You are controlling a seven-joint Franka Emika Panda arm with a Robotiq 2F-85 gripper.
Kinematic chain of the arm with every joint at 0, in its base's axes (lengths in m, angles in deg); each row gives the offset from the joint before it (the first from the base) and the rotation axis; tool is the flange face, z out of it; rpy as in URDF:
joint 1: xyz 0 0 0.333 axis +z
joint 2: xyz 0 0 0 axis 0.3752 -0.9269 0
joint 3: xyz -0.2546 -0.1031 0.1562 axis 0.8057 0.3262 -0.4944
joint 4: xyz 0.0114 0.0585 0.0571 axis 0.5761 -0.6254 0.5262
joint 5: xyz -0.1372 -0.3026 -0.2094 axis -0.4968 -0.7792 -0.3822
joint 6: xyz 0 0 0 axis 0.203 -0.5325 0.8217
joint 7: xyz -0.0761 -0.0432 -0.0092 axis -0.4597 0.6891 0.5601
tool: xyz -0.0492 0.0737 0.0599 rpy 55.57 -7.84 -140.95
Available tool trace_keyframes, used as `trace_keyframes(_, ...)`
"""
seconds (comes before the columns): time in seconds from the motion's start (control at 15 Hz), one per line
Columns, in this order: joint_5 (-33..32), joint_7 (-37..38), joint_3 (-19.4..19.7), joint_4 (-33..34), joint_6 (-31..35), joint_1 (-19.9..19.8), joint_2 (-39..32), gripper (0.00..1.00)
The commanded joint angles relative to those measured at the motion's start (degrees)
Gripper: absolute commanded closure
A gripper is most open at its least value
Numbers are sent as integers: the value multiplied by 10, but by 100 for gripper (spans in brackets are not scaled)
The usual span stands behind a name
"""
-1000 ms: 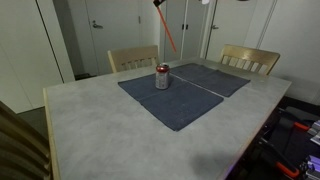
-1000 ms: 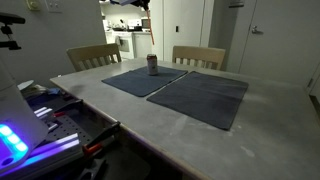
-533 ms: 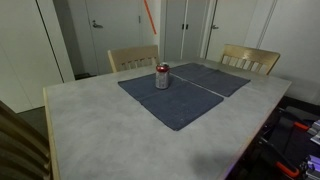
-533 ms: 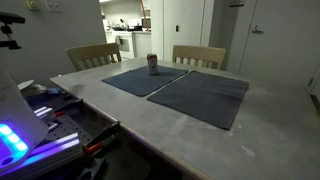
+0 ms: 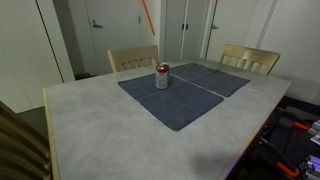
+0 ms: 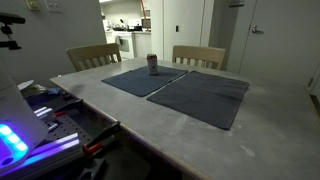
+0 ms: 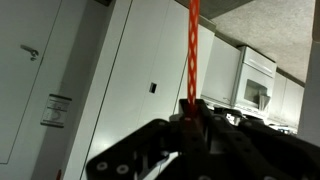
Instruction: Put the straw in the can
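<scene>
A thin red-orange straw (image 5: 146, 12) hangs high in the air above a table, slanting slightly, with its upper end running out of the top of an exterior view. In the wrist view the same straw (image 7: 193, 50) runs down from the top edge into the dark gripper (image 7: 193, 118), whose jaws appear pressed together on it. The gripper itself is out of sight in both exterior views.

Below, well apart from the straw's lower end, a small silver drink can (image 5: 162, 76) with a red top stands upright. It sits on one of two dark grey mats (image 5: 175, 105) laid side by side on a pale grey table (image 5: 90, 125). In an exterior view from another angle the can (image 6: 152, 64) stands near the far edge of the table. Two light wooden chairs (image 5: 133, 57) are pushed in behind the table, with white doors (image 7: 60, 80) beyond.

The step in hand seems to be holding the straw still, up and away from the can, with nothing inserted yet. The next move likely calls for lowering the arm, lining the straw's lower tip up over the can's small opening and keeping the straw near upright.

The can has red markings, but they are too small to read. A small sign by the door in the wrist view also has writing too small to read.
</scene>
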Motion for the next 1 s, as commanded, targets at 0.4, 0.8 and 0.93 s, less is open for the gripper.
trace_keyframes(0.4,-24,64,-13,30,0,-19,-23,98)
trace_keyframes(0.8,-22,123,-13,40,0,-46,-31,98)
trace_keyframes(0.93,-22,144,-17,45,0,-60,-39,98)
